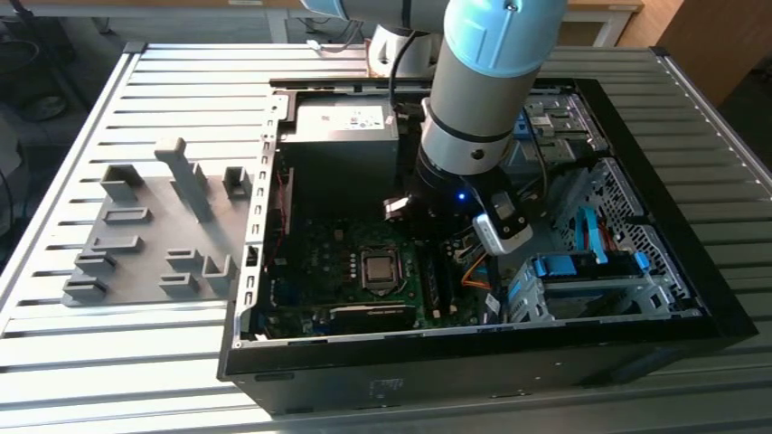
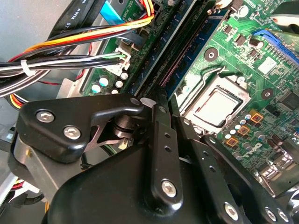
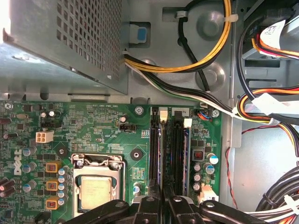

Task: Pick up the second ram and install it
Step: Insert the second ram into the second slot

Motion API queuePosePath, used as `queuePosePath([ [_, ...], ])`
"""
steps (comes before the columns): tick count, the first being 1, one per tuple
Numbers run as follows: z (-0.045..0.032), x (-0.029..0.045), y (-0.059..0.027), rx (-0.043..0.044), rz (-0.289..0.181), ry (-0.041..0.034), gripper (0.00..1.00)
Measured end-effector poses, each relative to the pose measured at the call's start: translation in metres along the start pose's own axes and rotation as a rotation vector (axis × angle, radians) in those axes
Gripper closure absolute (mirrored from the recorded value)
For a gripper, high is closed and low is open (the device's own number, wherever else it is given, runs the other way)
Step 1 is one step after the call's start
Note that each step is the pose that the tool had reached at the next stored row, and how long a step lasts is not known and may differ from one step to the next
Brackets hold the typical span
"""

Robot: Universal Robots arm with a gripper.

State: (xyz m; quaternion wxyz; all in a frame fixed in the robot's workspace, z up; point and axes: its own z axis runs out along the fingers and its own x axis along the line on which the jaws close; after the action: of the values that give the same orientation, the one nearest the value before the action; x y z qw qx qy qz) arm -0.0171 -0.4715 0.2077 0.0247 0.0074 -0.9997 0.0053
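Gripper: your gripper (image 3: 161,205) sits low over the motherboard (image 3: 93,135) inside the PC case (image 1: 675,316), beside the CPU socket (image 3: 96,191).
Fingers: pressed close, pinching the second ram (image 3: 163,154) on edge.
Second ram: upright in a memory slot (image 3: 177,149), held vertical so it lines up for seating.
Holder: grey slotted holder block (image 1: 151,235) stands well apart on the table (image 1: 72,362).

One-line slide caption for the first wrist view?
Gripper poised over the motherboard's memory slots, beside the bare processor.
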Motion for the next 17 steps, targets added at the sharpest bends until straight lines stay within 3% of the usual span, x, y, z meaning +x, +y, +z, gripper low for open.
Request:
queuePosePath([
  [17,-0.0032,-0.0003,-0.0001,-0.0004,0.003,0.0012,0.86],
])
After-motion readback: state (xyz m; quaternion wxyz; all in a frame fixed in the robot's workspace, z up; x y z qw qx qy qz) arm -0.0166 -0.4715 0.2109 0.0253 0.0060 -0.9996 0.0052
